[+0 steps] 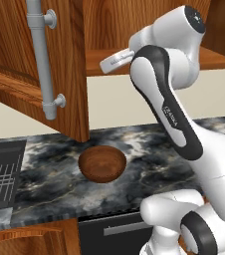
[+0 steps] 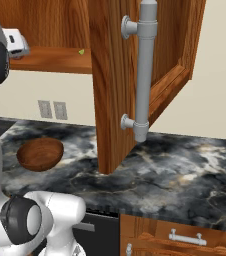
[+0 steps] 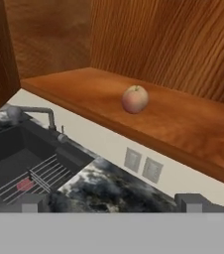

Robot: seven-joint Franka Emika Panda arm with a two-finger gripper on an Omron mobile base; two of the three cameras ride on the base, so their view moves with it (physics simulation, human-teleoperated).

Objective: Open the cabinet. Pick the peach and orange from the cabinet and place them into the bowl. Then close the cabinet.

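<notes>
Cabinet (image 2: 110, 90) open, jaws wide and empty
Peach (image 3: 135, 98) sits on the cabinet shelf; bowl (image 1: 102, 164) empty on worktop (image 1: 149, 164) below

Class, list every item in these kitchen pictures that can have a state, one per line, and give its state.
cabinet: both doors open
peach: resting on the cabinet shelf, not held
bowl: upright on the counter, empty
gripper: open, holding nothing, at the cabinet's opening
</notes>
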